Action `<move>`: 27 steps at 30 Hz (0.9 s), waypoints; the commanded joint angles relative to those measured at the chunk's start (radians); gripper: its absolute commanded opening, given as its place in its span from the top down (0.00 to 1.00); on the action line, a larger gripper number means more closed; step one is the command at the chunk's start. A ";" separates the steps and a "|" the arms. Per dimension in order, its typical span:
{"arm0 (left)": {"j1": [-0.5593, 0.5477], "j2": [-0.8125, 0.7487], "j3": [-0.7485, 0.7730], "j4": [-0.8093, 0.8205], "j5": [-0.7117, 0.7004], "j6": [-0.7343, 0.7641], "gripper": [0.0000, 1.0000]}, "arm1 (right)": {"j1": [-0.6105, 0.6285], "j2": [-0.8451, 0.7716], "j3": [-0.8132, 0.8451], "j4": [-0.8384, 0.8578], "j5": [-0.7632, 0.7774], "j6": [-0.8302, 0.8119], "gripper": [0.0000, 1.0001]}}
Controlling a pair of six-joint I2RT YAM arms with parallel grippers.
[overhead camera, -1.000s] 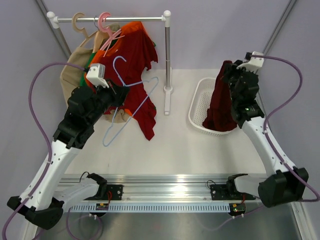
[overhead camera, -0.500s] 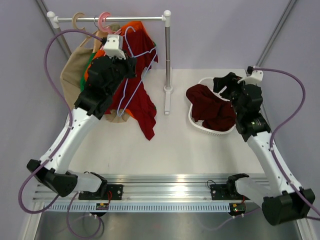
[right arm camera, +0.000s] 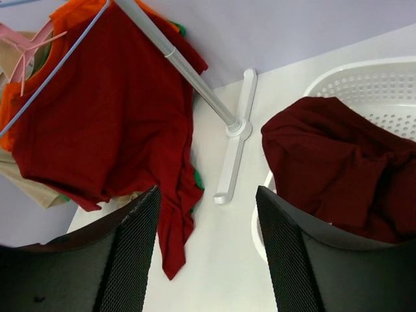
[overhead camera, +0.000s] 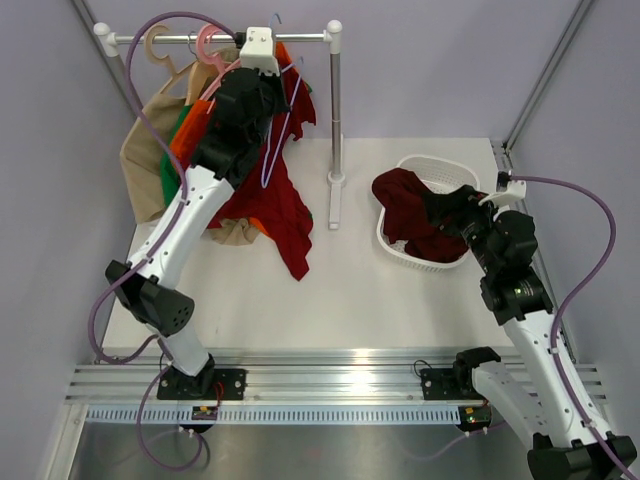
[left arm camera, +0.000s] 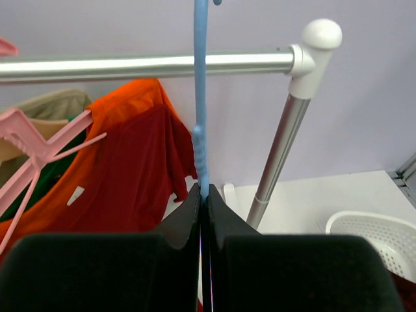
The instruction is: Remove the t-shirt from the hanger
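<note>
The maroon t-shirt (overhead camera: 412, 215) lies crumpled in the white basket (overhead camera: 420, 166), part of it draped over the near-left rim; it also shows in the right wrist view (right arm camera: 338, 166). My right gripper (right arm camera: 208, 195) is open and empty, over the basket (overhead camera: 452, 205). The pale blue wire hanger (left arm camera: 200, 97) is bare, and my left gripper (left arm camera: 203, 192) is shut on its stem. That gripper (overhead camera: 262, 80) holds the hanger (overhead camera: 275, 135) up against the clothes rail (left arm camera: 130, 65). I cannot tell whether its hook rests on the rail.
A brighter red shirt (overhead camera: 278, 205), an orange shirt (left arm camera: 130, 104) and a beige garment (overhead camera: 145, 170) hang or trail from the rack. A pink hanger (overhead camera: 210, 45) and a beige hanger (overhead camera: 155, 42) sit on the rail. The rack post (overhead camera: 336, 110) and its foot (overhead camera: 333, 205) stand between the arms.
The right gripper opened and let the t-shirt fall into the basket, then drew back toward me. The left arm lifted the bare hanger up to the rail.
</note>
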 commanded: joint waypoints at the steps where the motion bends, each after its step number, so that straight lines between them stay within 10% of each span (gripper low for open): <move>1: -0.004 0.066 0.125 0.050 -0.036 0.042 1.00 | 0.004 -0.048 -0.019 -0.022 -0.068 0.031 0.33; 27: 0.107 0.341 0.359 -0.029 0.141 -0.043 1.00 | 0.002 -0.134 -0.070 -0.175 0.048 0.007 0.29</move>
